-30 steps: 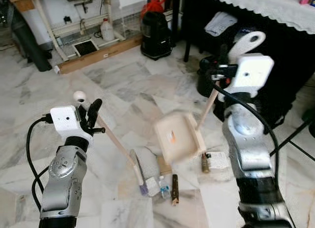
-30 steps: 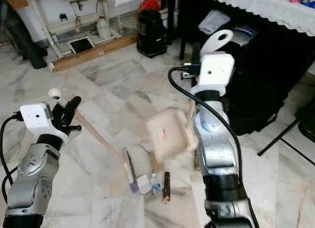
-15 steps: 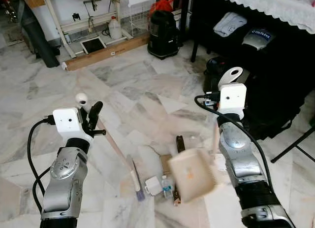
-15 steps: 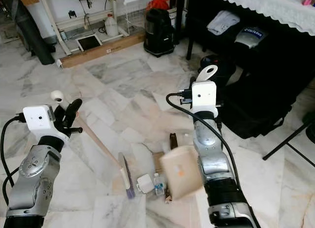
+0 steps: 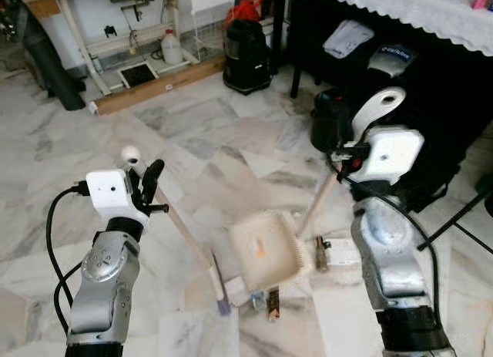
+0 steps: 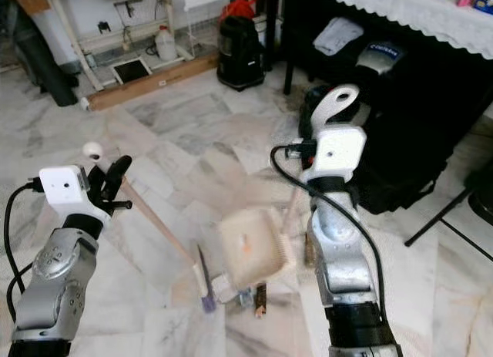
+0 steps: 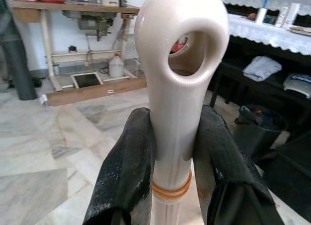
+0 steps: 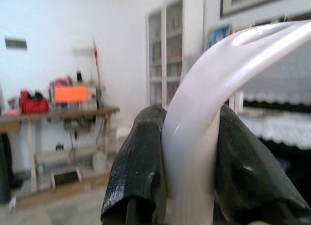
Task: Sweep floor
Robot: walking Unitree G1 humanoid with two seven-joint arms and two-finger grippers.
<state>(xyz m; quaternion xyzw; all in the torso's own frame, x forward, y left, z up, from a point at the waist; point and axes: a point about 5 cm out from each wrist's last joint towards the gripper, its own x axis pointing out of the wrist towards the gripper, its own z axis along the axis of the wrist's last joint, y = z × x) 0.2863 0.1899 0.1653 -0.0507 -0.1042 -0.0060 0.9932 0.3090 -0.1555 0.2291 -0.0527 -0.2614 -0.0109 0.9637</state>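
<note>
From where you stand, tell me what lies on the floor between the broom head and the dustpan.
In the left eye view, a small white box lies between the broom head and the dustpan.

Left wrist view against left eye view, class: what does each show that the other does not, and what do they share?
The left wrist view shows the two black fingers clamped on the broom handle, with its hanging loop. The left eye view adds the floor: the broom head, the dustpan held by the right gripper, and small litter. Both share the left gripper, the broom and the white bottle.
</note>
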